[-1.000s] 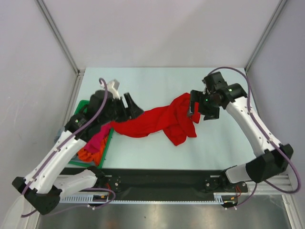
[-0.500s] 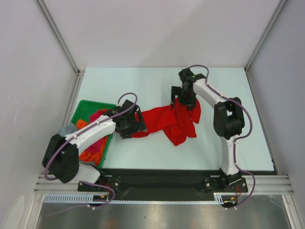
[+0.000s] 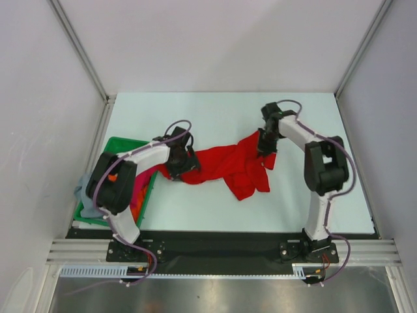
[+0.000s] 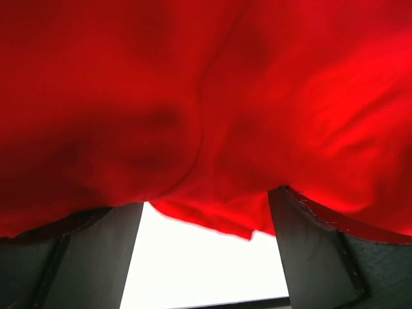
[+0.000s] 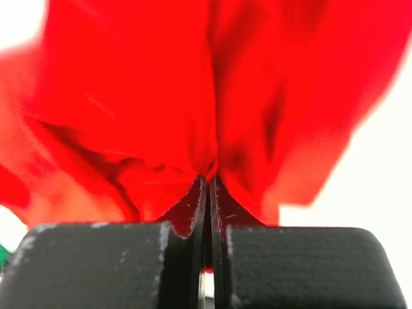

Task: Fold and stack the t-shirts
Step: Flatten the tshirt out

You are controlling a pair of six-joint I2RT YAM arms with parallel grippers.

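Now, left end effector [image 4: 205, 215] wide; right end effector [image 5: 207, 185] newly tight on red t-shirt [image 3: 221, 166].

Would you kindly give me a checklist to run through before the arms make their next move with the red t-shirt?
1. The right gripper holds the red t-shirt: ok, jaws shut, with cloth bunched at their tips.
2. The left gripper holds it too: not ok, jaws wide open, the cloth's edge hanging between them unpinched.
3. Shirt spread flat: not ok, it lies crumpled and twisted.
4. Shirt clear of the green tray: cannot tell, the left gripper hides that end.
5. Both grippers at matching corners of the shirt: cannot tell, only folds show.
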